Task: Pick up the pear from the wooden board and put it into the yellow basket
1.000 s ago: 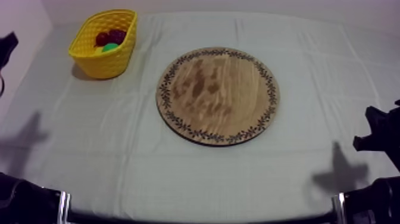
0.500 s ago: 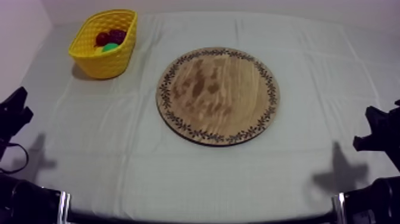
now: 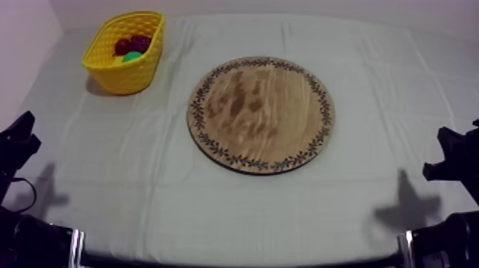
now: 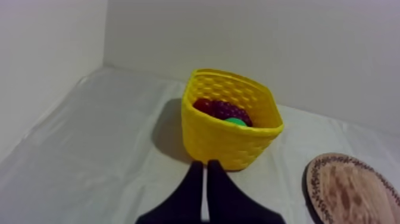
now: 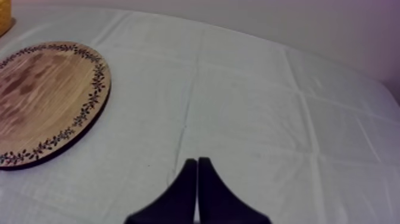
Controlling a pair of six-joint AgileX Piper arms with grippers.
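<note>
There is 1 yellow basket (image 3: 146, 68) of woven-look plastic, with rounded corners and walls that taper toward its base. There is also 1 round, flat wooden board (image 3: 260, 114) with blotchy brown grain and a dark leaf-pattern ring along its rim. In the basket lie 3 toy fruits: 1 smooth green pear (image 4: 236, 122), partly hidden by the basket's wall; 1 knobbly dark-purple bunch of grapes (image 4: 226, 110) just beside it; and 1 small red fruit (image 4: 202, 105) touching the grapes on their other side. From above, the basket stands at 10 o'clock from the board, apart from it and near the table's far left corner. Creased grey-white cloth (image 3: 142, 178) lies between them and all round the board's edge. There are 2 grippers. The left gripper (image 4: 205, 162) has its 2 black fingers pressed together in a narrow wedge, holding nothing, with the basket ahead at 12 o'clock and the board's rim at 3 o'clock. The right gripper (image 5: 197, 159) likewise has its 2 fingers together round nothing, over bare cloth, with the board at 10 o'clock, well apart from the tips.
</note>
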